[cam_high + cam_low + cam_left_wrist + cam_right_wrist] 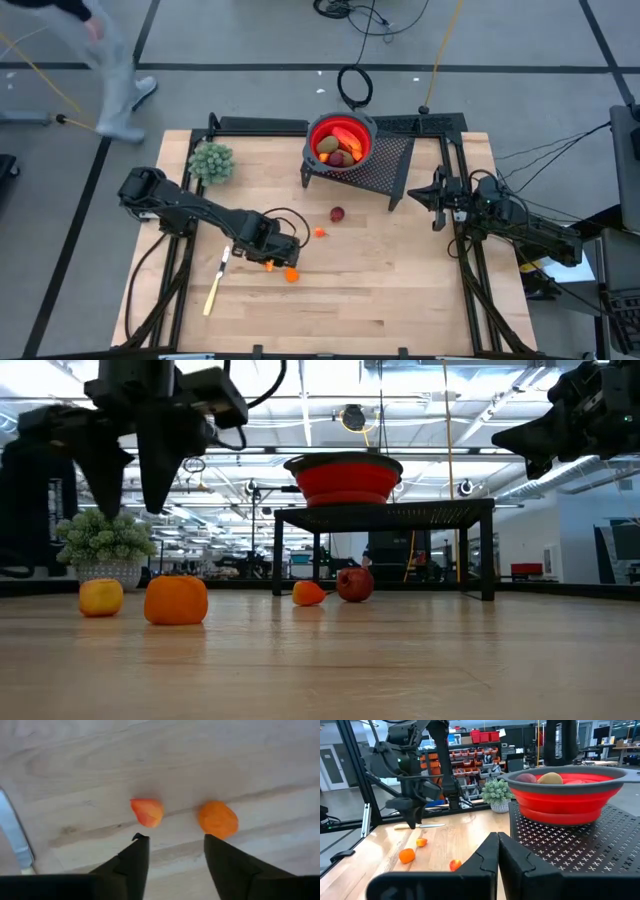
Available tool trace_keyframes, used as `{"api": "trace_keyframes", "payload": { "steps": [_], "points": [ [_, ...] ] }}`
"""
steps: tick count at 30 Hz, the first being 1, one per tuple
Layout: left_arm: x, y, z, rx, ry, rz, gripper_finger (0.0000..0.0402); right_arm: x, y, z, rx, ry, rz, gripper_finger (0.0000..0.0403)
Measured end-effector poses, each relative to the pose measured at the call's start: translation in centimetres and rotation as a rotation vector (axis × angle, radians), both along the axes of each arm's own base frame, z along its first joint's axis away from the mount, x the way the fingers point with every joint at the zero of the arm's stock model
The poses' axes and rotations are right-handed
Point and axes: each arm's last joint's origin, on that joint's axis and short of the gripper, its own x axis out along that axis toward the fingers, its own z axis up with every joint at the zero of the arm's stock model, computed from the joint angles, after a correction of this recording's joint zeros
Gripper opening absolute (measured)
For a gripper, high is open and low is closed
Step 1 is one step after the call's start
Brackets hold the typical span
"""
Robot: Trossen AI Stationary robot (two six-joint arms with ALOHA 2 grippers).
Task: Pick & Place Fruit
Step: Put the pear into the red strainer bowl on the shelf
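Your left gripper (172, 851) hangs open just above two small orange pieces (218, 819) on the table (400, 290). They look light, smooth and prone to roll; grip across the middle. Farther off, the right gripper (497, 851) waits shut beside the red bowl (340, 140).

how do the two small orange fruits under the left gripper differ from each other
The rounder orange fruit is larger and evenly orange; the pointed orange-red fruit is smaller, redder, and tapers to one end. In the low view the rounder one looks blocky and deep orange, the other smaller and yellower. Both lie loose on the wooden table, apart from each other, below the open left gripper, which holds neither.
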Motion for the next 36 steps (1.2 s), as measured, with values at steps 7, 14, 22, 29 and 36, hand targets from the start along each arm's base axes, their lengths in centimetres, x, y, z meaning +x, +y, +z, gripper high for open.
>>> {"api": "trace_keyframes", "payload": {
  "steps": [7, 14, 22, 29, 36],
  "points": [
    [-1.1, -0.3, -1.4, 0.014, 0.082, 0.154, 0.0270, 0.0, 0.0, 0.0, -0.001, 0.000, 0.000, 0.0000],
    [-1.6, -0.5, -2.7, 0.006, 0.108, 0.300, 0.0316, 0.0, 0.0, 0.0, 0.000, 0.000, 0.000, 0.0000],
    [-1.8, -0.4, -5.2, -0.033, 0.045, 0.441, 0.0322, 0.0, 0.0, 0.0, 0.014, -0.002, 0.001, 0.0000],
    [-2.2, -0.3, -6.3, -0.055, 0.038, 0.481, 0.0322, 0.0, 0.0, 0.0, 0.018, -0.003, 0.002, 0.0000],
    [-2.2, -0.3, -6.4, -0.051, 0.033, 0.492, 0.0321, 0.0, 0.0, 0.0, 0.018, -0.003, 0.002, 0.0000]
  ]
}}
